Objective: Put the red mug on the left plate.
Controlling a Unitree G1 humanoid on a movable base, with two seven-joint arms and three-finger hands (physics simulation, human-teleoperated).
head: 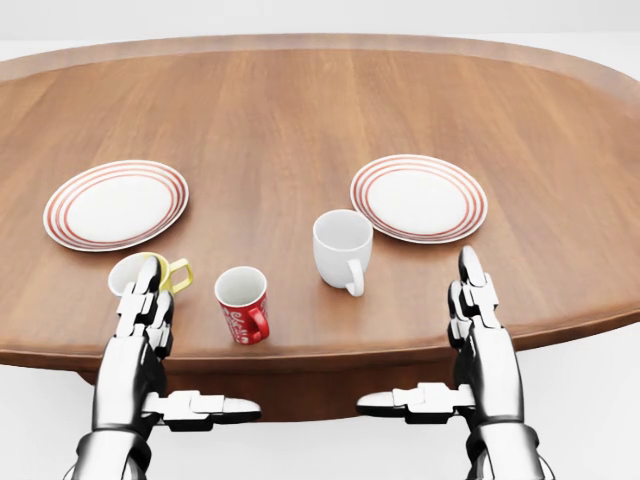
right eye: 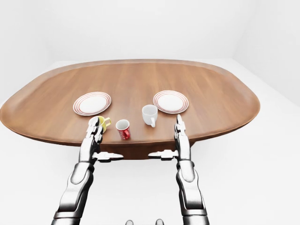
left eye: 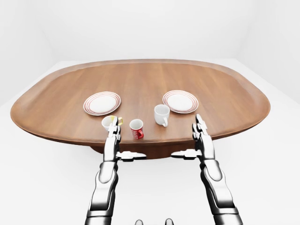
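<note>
Table (head: 330, 110): oval, brown wood with a raised rim, filling most of the head view; white floor and walls around it in the eye views.

Left plate (head: 116, 204): white with red rings, at the left of the head view, bare, lying flat on the wood.

Right plate (head: 419, 196): same pattern, at the right of the head view, bare.

Red mug (head: 243, 303): upright, white inside, white lettering on its side, handle turned toward the bottom right. It stands on the table near the bottom edge, below and to the right of the left plate and well apart from it.

White mug (head: 342, 248): upright, handle toward the bottom, between the red mug and the right plate, just below the plate's left rim.

Yellow mug (head: 176, 272): yellow outside, white inside; just left of the red mug and below the left plate, partly hidden behind the left fingertips.

Left hand (head: 150, 335): silver, fingers straight and pointing up the view, thumb (head: 205, 407) splayed sideways toward the middle; open, holding nothing. Whether its tips touch the yellow mug cannot be told.

Right hand (head: 478, 335): mirror pose at the table's bottom edge, below the right plate; fingers straight, thumb out toward the middle, open and holding nothing.
</note>
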